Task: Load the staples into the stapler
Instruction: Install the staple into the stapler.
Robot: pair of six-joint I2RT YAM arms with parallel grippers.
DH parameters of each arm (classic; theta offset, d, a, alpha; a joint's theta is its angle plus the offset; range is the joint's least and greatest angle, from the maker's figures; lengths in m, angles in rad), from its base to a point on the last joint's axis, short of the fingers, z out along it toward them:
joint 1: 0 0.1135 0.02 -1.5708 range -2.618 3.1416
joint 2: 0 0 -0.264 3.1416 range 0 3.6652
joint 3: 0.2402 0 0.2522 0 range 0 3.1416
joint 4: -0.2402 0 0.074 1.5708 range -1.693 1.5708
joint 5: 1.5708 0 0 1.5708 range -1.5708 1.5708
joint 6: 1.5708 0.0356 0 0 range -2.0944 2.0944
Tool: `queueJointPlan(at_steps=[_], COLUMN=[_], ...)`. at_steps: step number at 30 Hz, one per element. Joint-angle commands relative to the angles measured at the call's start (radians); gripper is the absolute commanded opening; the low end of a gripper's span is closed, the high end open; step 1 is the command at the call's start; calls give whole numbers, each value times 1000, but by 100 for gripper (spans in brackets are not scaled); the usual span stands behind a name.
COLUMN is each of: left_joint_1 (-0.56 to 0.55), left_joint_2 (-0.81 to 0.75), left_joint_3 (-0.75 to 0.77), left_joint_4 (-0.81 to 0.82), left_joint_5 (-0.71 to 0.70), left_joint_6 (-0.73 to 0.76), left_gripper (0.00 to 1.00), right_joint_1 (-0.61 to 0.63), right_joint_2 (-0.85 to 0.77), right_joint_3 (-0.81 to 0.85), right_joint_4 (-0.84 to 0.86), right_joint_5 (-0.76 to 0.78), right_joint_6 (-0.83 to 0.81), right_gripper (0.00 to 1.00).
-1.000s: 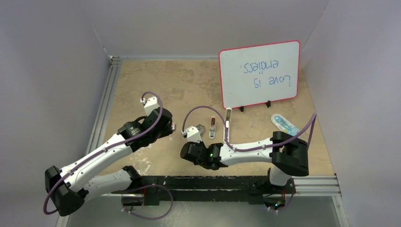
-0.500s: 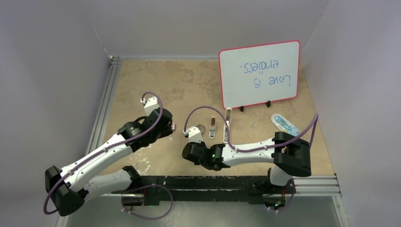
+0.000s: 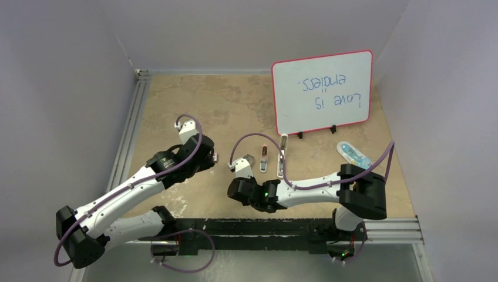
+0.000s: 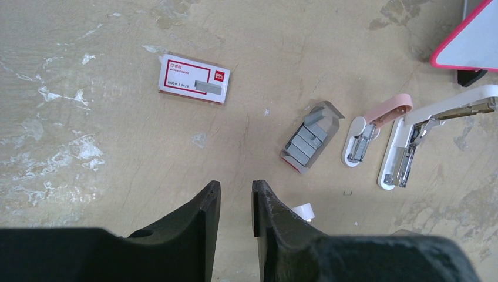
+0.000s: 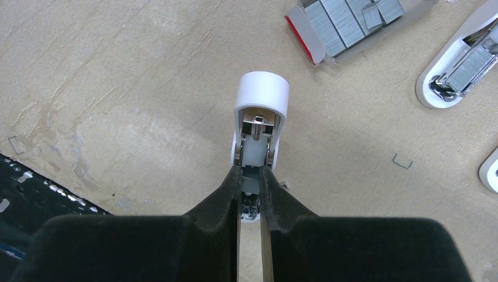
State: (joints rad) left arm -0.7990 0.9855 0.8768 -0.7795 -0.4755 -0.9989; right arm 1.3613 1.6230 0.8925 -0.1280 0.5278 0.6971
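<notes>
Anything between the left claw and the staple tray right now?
Nothing visible stands directly between them: in the left wrist view only bare tan tabletop separates the open left claw from the grey tray of silvery staple strips. The small white stapler under the right claw sits close beside that path, though.

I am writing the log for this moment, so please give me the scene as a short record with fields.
left gripper: open, empty, over the table
right gripper: shut on staple strip, over small white stapler
other staples: in grey tray, on the table, no gripper touching
staple box: lying flat, apart from the tray
pink stapler: open, beside the tray
large white stapler: open, next to the pink one
</notes>
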Motion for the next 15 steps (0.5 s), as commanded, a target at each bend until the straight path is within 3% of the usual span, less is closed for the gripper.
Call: queueJointPlan(at_steps=[1, 15], left_joint_1=[5, 10], left_joint_2=[1, 2], left_joint_3=[-2, -5], left_joint_4=[17, 20], left_joint_5=[-8, -5], left_joint_6=[10, 9], left_gripper=[26, 26], right_joint_1=[2, 22], right_joint_2=[-7, -20], right_joint_3=[-11, -19], right_joint_4=[25, 7], right_joint_5=[1, -6], right_joint_6=[-14, -15], right_gripper=[11, 17])
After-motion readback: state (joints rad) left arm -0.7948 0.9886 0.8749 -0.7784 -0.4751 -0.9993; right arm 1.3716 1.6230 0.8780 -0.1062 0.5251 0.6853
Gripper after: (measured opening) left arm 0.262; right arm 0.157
